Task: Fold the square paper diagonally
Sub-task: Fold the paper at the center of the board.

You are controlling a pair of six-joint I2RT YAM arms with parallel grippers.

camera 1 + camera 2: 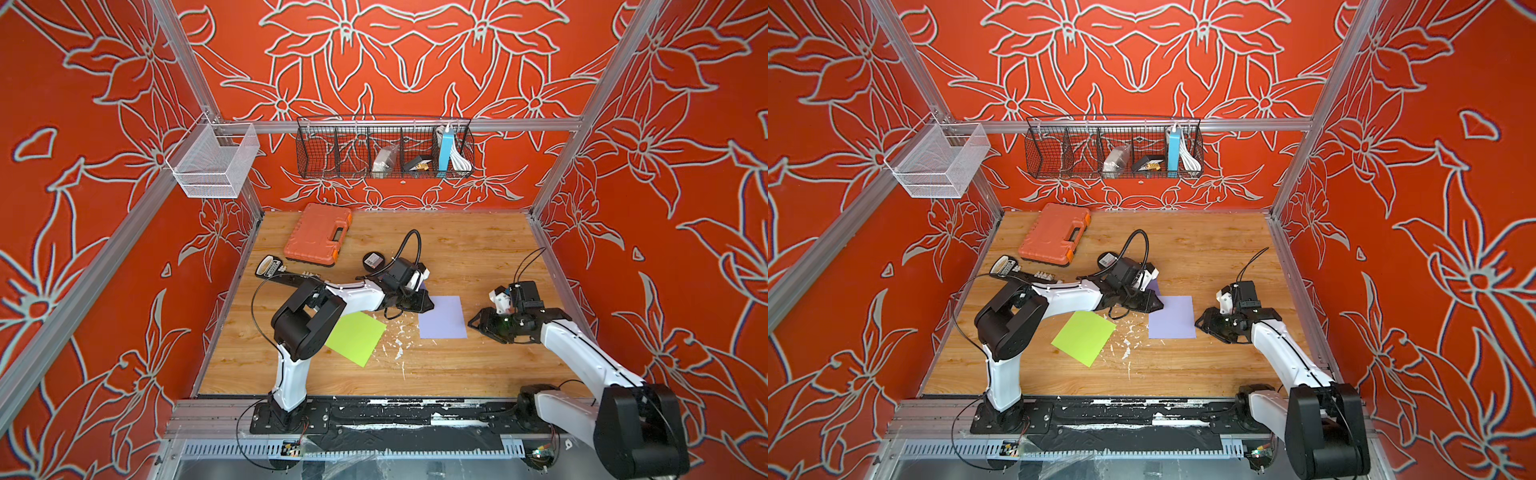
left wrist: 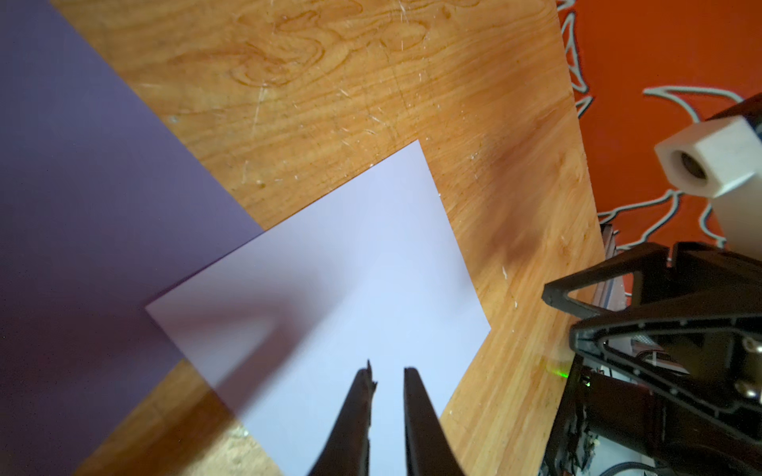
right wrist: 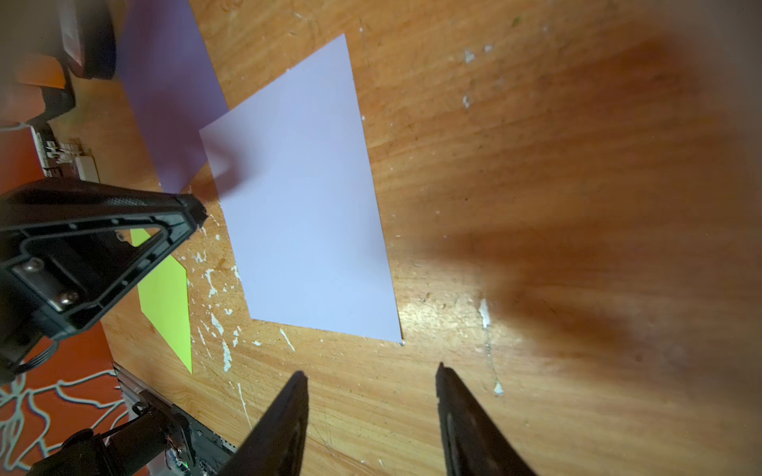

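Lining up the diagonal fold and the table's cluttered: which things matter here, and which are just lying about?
For the job:
lavender square paper
left gripper, over its corner
right gripper, open beside it

Lying about:
green paper
dark purple sheet, partly under the lavender
orange tool case
white flecks
black wire basket

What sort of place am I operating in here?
Most likely a robot test cell, not a home: an aluminium frame boxes in a wooden tabletop, printed red floral walls close it off, and a left arm and right arm are bolted to a base rail at its front edge.
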